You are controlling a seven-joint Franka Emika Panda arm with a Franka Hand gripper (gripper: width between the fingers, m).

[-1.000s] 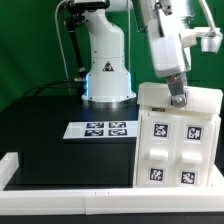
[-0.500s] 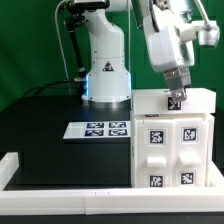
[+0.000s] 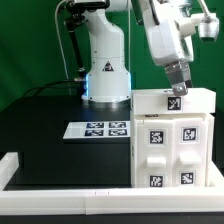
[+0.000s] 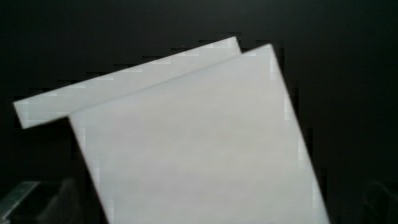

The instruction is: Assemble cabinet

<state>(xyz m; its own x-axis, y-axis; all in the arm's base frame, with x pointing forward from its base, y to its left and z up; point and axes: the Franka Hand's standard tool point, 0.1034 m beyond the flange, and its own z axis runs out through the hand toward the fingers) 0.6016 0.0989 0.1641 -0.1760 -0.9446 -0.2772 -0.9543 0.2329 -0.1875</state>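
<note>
Exterior view, nearest first: the low white rail (image 3: pixel 60 176) runs along the front edge of the black table (image 3: pixel 45 135). The cabinet (image 3: pixel 170 145) stands upright at the exterior view's right, its foot seemingly against that rail. I judge the rail serves as a stop, so the box cannot slide when pushed from above. Its front faces the camera and shows two tall panels side by side, each with two fiducial tags (image 3: pixel 157 129), which keeps the tags readable.

Further back and toward the exterior view's left, well apart from the cabinet, the marker board (image 3: pixel 72 129) lies flat on the table. Behind it rises the arm's white base (image 3: pixel 105 65), in front of a green backdrop.

The gripper (image 3: pixel 176 94) points down at a slant over the rear part of the cabinet's top, just above a small tag (image 3: pixel 173 103) there — very close, though contact cannot be settled. Nothing is visibly carried in it. Its fingers are apart.

From the wrist view, the cabinet's white top panel (image 4: pixel 196 150) fills most of the picture, with a stepped edge and dark table beyond — consistent with the hand poised directly over it, probably having just let go of the top.
</note>
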